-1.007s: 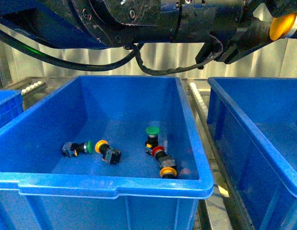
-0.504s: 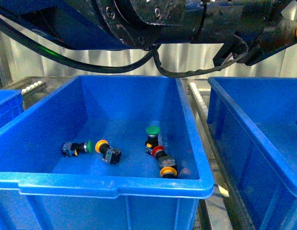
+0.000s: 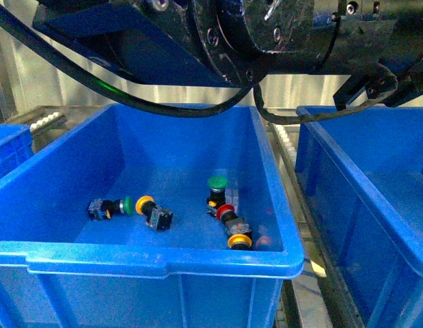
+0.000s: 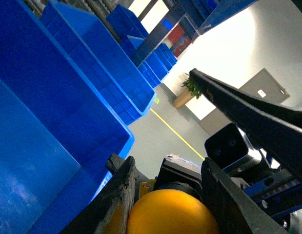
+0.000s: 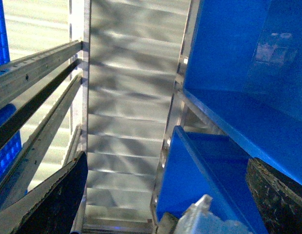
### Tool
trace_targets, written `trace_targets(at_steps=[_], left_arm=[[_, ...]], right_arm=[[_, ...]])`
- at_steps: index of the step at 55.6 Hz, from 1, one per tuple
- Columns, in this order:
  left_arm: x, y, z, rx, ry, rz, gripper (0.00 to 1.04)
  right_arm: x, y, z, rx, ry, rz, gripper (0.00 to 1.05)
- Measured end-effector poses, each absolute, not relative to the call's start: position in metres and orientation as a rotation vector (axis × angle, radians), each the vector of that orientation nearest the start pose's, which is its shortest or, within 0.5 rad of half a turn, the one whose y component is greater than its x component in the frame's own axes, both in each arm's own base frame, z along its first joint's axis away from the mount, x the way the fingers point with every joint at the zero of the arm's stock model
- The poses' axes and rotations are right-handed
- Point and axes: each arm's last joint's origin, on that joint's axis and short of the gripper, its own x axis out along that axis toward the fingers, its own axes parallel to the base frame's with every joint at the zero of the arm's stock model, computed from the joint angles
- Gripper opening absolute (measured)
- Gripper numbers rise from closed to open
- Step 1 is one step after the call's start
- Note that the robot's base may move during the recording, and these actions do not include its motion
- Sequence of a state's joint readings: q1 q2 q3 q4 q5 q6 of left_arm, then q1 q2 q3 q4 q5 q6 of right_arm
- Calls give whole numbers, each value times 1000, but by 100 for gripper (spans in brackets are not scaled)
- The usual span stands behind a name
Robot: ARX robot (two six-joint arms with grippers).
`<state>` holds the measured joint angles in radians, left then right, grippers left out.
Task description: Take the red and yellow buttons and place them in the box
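Observation:
In the left wrist view my left gripper [image 4: 166, 168] is shut on a yellow button [image 4: 165, 217], its round cap filling the gap between the two dark fingers [image 4: 122, 187]. Beside it is a blue box wall [image 4: 48, 126]. The left arm stretches across the top of the front view and its gripper is out of that frame. In the middle blue bin [image 3: 149, 260] lie a red button [image 3: 225, 212] and two yellow buttons [image 3: 145, 204] [image 3: 239, 240]. The blue box [image 3: 355, 184] stands to the right. My right gripper [image 5: 165, 195] is open and holds nothing.
Two green-capped buttons are in the middle bin, one lying [image 3: 128, 205] and one upright [image 3: 216, 182]. Another blue bin [image 3: 6, 147] shows at the far left. A metal roller rail [image 3: 283, 140] runs between bin and box. More blue bins [image 4: 141, 58] are stacked behind.
The left arm has swung further right across the top of the front view. The yellow cap seen at the upper right has left that frame. The buttons in the bin have not moved.

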<state>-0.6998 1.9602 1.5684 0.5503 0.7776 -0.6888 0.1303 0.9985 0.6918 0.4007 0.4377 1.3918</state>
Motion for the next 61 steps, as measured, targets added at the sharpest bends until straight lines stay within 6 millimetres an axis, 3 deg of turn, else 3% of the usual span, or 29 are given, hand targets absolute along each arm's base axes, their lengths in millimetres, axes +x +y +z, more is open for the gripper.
trace_targets(at_steps=[40, 48, 61], left_arm=[[337, -313, 317, -525, 356, -1463, 33], [337, -313, 318, -524, 353, -1465, 33], [337, -314, 322, -519, 345, -1475, 33]], right_arm=[[221, 14, 318, 1369, -297, -217, 98], [221, 14, 316, 1352, -289, -239, 71], [221, 13, 315, 1342, -291, -269, 37]])
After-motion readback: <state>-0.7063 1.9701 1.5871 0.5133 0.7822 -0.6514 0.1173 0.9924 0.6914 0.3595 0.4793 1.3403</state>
